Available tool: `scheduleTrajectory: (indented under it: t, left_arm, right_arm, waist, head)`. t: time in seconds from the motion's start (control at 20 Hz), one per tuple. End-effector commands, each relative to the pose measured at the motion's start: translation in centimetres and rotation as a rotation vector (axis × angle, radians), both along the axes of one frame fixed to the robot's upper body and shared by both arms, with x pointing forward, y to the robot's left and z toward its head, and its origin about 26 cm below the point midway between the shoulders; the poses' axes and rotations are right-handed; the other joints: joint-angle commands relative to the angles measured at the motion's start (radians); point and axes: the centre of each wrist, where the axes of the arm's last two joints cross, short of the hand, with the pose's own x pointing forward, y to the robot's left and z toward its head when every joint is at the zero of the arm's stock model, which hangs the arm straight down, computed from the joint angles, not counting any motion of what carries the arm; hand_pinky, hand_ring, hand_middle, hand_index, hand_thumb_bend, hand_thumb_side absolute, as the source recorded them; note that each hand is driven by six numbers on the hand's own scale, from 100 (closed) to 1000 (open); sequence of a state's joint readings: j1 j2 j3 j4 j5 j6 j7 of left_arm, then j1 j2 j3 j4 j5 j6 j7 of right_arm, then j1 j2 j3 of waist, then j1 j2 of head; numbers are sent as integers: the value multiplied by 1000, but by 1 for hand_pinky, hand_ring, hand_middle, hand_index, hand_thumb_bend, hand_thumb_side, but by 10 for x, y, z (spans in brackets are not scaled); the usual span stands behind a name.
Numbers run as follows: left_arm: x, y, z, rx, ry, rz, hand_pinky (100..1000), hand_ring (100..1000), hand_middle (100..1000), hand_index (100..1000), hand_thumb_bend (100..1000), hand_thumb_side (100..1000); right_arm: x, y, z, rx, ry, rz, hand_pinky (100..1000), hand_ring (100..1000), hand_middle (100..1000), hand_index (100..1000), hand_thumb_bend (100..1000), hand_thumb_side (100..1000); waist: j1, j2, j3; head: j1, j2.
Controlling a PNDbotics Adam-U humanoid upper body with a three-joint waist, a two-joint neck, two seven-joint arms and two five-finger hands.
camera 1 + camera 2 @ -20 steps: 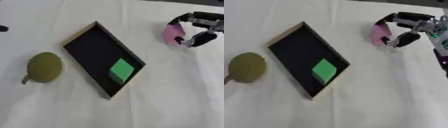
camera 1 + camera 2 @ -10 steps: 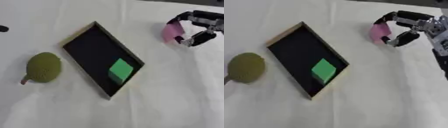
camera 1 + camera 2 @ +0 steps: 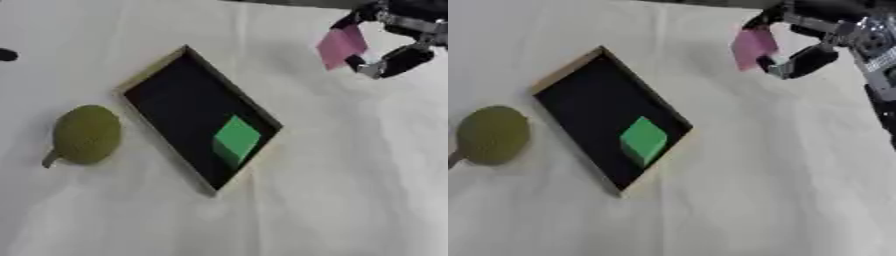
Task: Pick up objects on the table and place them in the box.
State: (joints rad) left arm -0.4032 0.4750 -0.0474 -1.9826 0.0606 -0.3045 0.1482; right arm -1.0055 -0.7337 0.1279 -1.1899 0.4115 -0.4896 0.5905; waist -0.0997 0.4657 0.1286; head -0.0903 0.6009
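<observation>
One box (image 3: 149,76) is lying mid-table. One green block (image 3: 234,139) is sitting in it. One olive-green fruit (image 3: 85,134) is resting at the left. One pink piece (image 3: 753,46) is being held far right by one hand (image 3: 802,54).

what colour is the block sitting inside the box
Green; the block shows best in the left eye view, inside the box.

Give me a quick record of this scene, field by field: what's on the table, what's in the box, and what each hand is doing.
surface: white cloth-covered table
box: shallow, black inside, pale rim, lying at a slant
in box: green block, near its lower end
on table, outside box: olive-green round object, left of the box
right hand: upper right, fingers pinching a pink object, off to the right of the box
left hand: not in view
</observation>
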Motion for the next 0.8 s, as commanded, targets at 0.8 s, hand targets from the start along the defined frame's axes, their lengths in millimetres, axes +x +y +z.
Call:
scheduleTrajectory:
  t: [0.8]
  left_arm:
    - [-2,-2,10,-44,-45,-21,661,804,791,812,100,634]
  right_arm:
    - [-11,158,17,-93,41,413,937,753,257,454,100,156]
  waist:
    - [15,-86,8]
  head:
    - [-35,61]
